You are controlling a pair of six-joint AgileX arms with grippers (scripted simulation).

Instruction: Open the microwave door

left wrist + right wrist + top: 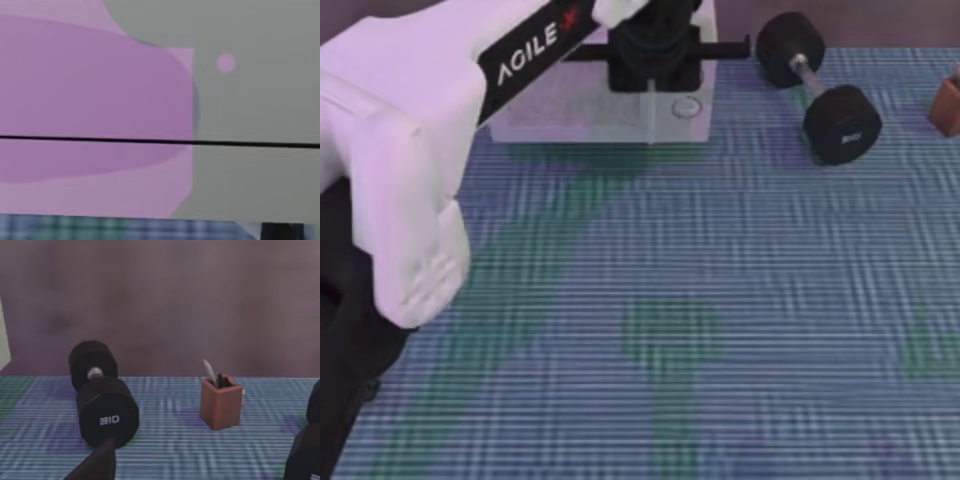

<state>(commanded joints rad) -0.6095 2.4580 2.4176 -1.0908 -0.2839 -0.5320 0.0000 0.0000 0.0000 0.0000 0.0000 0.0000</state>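
Note:
The pale lavender-white microwave [535, 128] stands at the table's far edge, left of centre. Its door [575, 112], with the speckled mesh window, lies flush with the front. The slim vertical handle [651, 120] runs beside a silver knob [687, 107]. My left arm reaches in from the left, and its black gripper [653, 68] hangs directly over the top of the handle. The left wrist view is filled at very close range by a pale microwave [250, 100] surface crossed by a thin black line. My right gripper [200, 475] is out of the top view and stands open, facing the dumbbell.
A black dumbbell [817, 85] lies right of the microwave, also close ahead of the right gripper as the dumbbell [102, 405]. A brown pen holder [948, 105] stands at the far right edge, seen again as the holder [220, 402]. A blue-green striped cloth [720, 300] covers the table.

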